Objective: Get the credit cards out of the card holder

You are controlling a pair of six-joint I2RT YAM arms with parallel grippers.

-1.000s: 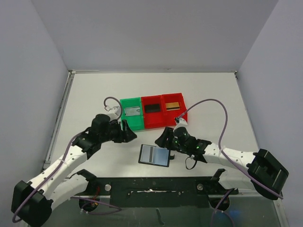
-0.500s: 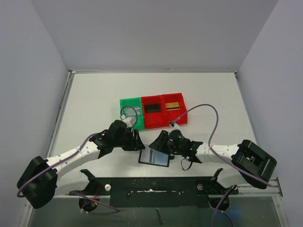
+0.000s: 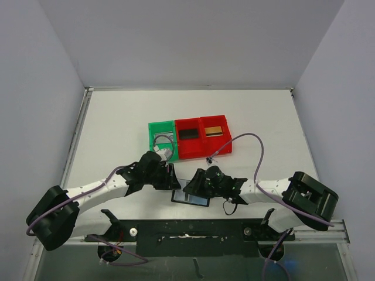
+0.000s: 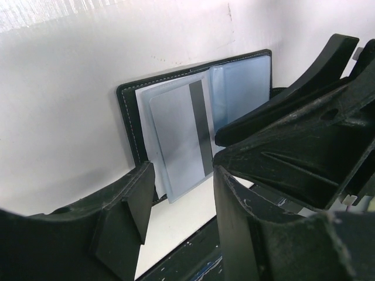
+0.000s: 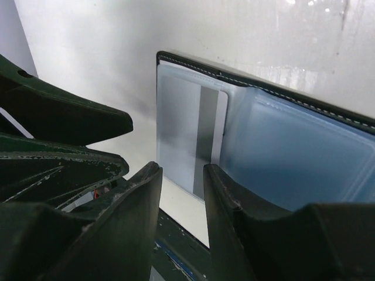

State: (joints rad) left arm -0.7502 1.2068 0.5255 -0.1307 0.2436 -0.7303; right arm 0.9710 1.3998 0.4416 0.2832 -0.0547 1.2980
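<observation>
Now both grippers (image 3: 174,179) (image 3: 191,187) nearer the card holder (image 3: 198,200)

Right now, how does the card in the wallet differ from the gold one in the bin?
The grey card, dark-striped, sits in the open card holder, jutting past its edge; the gold card lies in a red bin, fully out of the holder. Both are thin, flat rectangles.

1 green bin (image 3: 150,136), 2 red bins (image 3: 189,147), 1 card holder (image 3: 199,200).
</observation>
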